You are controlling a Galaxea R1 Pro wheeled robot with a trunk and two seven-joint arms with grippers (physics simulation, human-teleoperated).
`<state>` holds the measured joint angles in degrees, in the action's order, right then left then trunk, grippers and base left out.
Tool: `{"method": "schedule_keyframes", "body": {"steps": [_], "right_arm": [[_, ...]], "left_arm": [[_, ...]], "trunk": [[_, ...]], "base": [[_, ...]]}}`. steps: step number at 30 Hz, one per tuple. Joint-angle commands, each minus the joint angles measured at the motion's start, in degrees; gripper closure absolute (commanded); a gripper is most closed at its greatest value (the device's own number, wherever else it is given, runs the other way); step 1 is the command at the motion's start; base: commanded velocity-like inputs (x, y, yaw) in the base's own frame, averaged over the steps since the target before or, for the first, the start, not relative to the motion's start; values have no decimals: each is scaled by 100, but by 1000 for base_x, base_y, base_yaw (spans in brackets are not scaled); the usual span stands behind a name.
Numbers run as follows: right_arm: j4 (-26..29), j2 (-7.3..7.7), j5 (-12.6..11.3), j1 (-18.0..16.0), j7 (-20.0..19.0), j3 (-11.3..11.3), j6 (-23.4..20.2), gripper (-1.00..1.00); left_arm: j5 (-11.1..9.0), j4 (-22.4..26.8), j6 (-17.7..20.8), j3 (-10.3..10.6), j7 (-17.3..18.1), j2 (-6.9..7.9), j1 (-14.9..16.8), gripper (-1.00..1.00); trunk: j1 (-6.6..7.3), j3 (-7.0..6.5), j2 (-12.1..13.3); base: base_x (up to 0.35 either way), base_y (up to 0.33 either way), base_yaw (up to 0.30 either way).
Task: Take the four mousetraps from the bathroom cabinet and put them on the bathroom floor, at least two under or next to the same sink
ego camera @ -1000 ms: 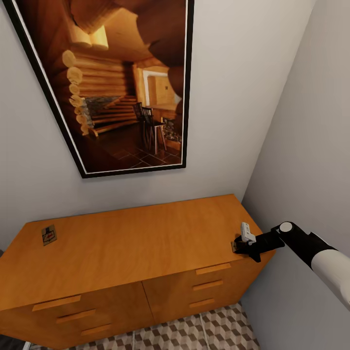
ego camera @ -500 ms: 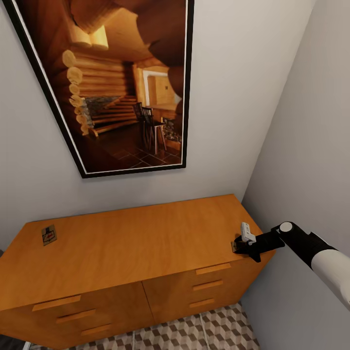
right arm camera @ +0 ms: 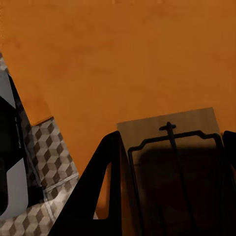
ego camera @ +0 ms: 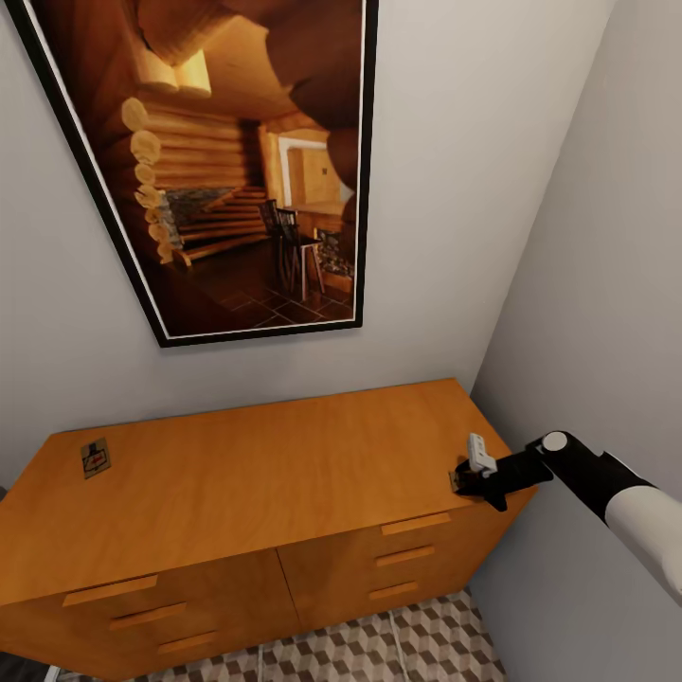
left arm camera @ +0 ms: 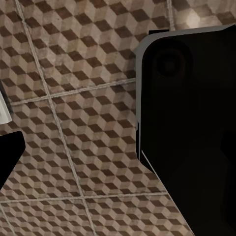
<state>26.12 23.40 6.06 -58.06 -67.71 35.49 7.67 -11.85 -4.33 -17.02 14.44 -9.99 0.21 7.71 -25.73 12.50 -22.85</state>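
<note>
Right tool (ego camera: 461, 478) sits low over the cabinet (ego camera: 284, 474) top at its 3 o'clock end, fingers spread either side of a mousetrap (right arm camera: 172, 162) lying flat there, not yet closed on it. Its long axis runs along the fingers. Another mousetrap (ego camera: 95, 457) lies at 9 o'clock, well apart. Left tool: state unreadable, above the bathroom floor (left arm camera: 73, 123).

Soft, even simulator light fills the room, with no glare. The head view bends straight lines at its edges, so the framed picture (ego camera: 218, 170) leans. In the right wrist view, a dark shadow covers the mousetrap (right arm camera: 172, 162). Everything appears sharp.
</note>
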Motion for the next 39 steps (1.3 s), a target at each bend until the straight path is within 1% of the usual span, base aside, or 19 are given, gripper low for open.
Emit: {"method": "schedule_keyframes", "body": {"steps": [1,3,7,9,11,16,23,25,28,32,34,39], "right_arm": [[47,-1,55,94,-5,39,-18,100],[167,-2,54,94,-6,38,-187,100],[634,6,54,96,-6,37,-609,100],[760,9,54,97,-6,37,-725,100],[956,13,54,96,-6,37,-939,100],[1179,11,54,94,-6,37,-1163,100],[1357,7,54,97,-6,33,-1279,100],[1438,7,54,95,-6,31,-1413,100],[1709,6,54,96,-6,27,-1808,100],[2053,6,54,96,-6,24,-2114,100],[2311,6,54,95,-6,21,-2374,100],[2642,2,54,95,0,20,-2760,100]], "left_arm": [[-45,-24,-38,50,-3,-4,11,-100],[-45,-24,-38,50,-3,-4,11,-100],[-45,-24,-38,50,-3,-4,11,-100],[-45,-24,-38,50,-3,-4,11,-100],[-45,-24,-38,50,-3,-4,11,-100],[-45,-24,-38,50,-3,-4,11,-100],[-45,-24,-38,50,-3,-4,11,-100],[-45,-24,-38,50,-3,-4,11,-100],[-45,-24,-38,50,-2,-4,11,-100],[-45,-24,-38,50,-3,-4,11,-100],[-45,-24,-38,50,-3,-4,11,-100],[-45,-24,-38,50,-3,-4,11,-100]], "trunk": [[-5,13,-7],[-5,13,-7],[-5,13,-7],[-5,13,-7],[-5,13,-7],[-5,13,-7],[-5,13,-7],[-5,13,-7],[-5,13,-7],[-5,13,-7],[-5,13,-7],[-5,13,-7]], "base": [[0,0,0],[0,0,0],[0,0,0],[0,0,0],[0,0,0],[0,0,0],[0,0,0],[0,0,0],[0,0,0],[0,0,0],[0,0,0],[0,0,0]]}}
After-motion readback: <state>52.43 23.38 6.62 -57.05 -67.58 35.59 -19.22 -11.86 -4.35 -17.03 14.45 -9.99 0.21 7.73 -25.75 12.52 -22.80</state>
